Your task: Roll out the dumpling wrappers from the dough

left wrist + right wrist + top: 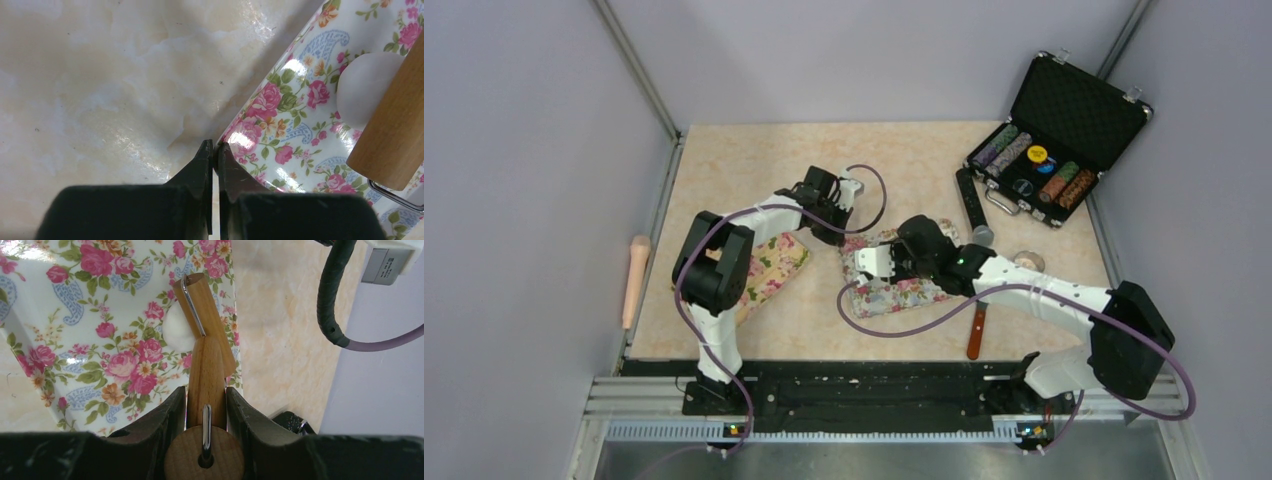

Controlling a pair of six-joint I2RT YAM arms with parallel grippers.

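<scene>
A small round white disc of dough, a dumpling wrapper [176,331], lies on the floral mat [100,315]. A wooden hand roller [197,302] rests across its right side. My right gripper [206,392] is shut on the roller's wooden handle [206,370]. In the left wrist view the same wrapper [362,85] is partly covered by the roller [395,125]. My left gripper [215,146] is shut, with its tips at the mat's edge [260,125]. Whether the tips pinch the mat cannot be told. From above, the right gripper is over the mat [904,295], the left one at its back left corner.
A second floral cloth [774,265] lies under the left arm. A wooden rolling pin [635,280] rests beyond the table's left edge. An open black case of chips [1059,140] stands back right, and a brown-handled knife [977,330] lies near the right arm.
</scene>
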